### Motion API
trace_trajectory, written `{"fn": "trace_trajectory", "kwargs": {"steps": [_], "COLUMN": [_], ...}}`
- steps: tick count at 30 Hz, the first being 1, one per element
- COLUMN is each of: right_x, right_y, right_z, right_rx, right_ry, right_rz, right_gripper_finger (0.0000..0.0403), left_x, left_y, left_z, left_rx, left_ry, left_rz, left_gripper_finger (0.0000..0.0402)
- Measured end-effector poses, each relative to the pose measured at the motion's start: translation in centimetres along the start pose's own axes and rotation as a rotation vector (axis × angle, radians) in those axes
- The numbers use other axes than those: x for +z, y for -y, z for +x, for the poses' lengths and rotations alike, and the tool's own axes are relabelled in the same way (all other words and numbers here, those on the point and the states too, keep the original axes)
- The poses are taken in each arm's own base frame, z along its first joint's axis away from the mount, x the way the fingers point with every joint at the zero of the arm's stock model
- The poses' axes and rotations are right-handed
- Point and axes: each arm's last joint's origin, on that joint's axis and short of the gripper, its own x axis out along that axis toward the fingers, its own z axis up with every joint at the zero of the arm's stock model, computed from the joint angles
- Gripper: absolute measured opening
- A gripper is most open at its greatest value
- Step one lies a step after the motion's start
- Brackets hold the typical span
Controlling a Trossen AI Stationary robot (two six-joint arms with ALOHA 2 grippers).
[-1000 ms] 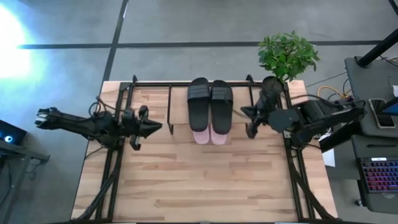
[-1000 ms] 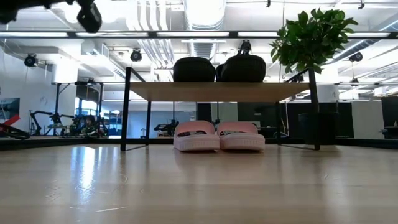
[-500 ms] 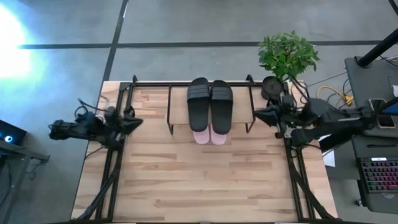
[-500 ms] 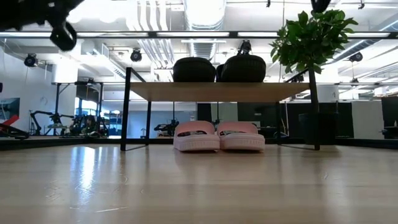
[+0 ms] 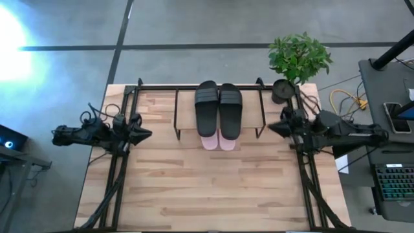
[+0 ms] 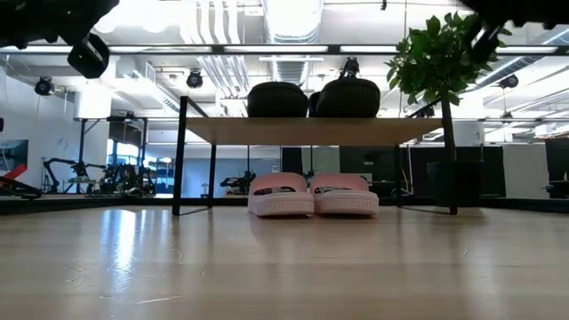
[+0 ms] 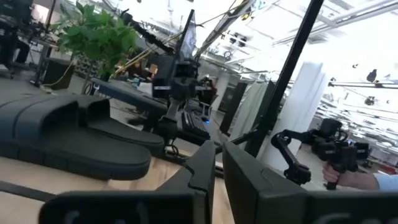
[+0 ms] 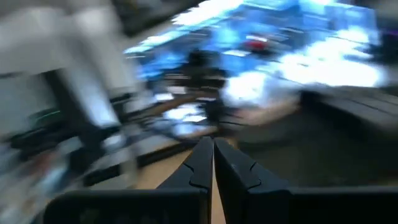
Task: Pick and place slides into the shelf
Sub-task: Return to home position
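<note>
Entry: we read no text, brand, number or sign in any view. Straps of the black open-toe slides [image 5: 218, 103] on the low shelf of light wood board and thin black metal frame [image 6: 267, 131]: no lettering legible. Backlit keyboard [image 5: 394, 184] at the right edge: key legends too small to read.

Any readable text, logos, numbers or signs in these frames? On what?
No text can be read in any view.
Black pair of wide-strap slides on the black-framed shelf with a light wood top: no brand shows.
Pale pink pair of slides under it: small dark marks on the footbeds, too small to read.
Backlit keyboard on the desk beside the table: key legends too small to read.
</note>
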Motion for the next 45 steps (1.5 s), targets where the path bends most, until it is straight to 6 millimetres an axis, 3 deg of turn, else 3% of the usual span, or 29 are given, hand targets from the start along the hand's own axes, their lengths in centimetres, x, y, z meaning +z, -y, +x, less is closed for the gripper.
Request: {"fn": "trace_trajectory", "kwargs": {"steps": [3,8,13,20,26,33,41,45], "right_x": [-0.7,-3.0,-4.7,-6.7,-8.9,-8.3,-8.5,-8.6], "right_y": [-0.1,0.9,1.6,2.4,3.3,3.0,3.3,3.3], "right_z": [-1.1,-2.5,-1.6,-1.3,-0.8,-0.8,-0.7,-0.6], "right_rx": [0.161,0.149,0.121,0.113,0.117,0.156,0.080,0.076], "right_ry": [0.011,0.077,0.024,-0.008,-0.009,0.042,0.023,0.013], "right_rz": [-0.046,-0.023,-0.044,-0.120,-0.124,-0.127,-0.036,-0.040], "right_gripper_finger": [0.0009,0.0009,0.0009,0.0009,0.0009,0.0009,0.0009,0.0009], "left_x": [0.0,-0.7,-0.7,-1.6,-2.3,-2.9,-6.3,-6.4], "left_y": [0.0,-0.2,-0.3,-1.1,-1.1,-1.3,-2.3,-2.4], "left_z": [0.0,0.0,0.0,-0.2,-0.3,-0.2,0.7,0.7], "left_rx": [0.003,0.023,0.038,0.214,0.139,0.129,0.027,0.031], "left_ry": [-0.005,-0.059,-0.059,-0.119,-0.220,-0.237,-0.136,-0.147], "left_rz": [0.009,0.009,0.011,0.037,0.083,0.135,0.145,0.158], "left_gripper_finger": [0.0017,0.0017,0.0017,0.0017,0.0017,0.0017,0.0002,0.0000]}}
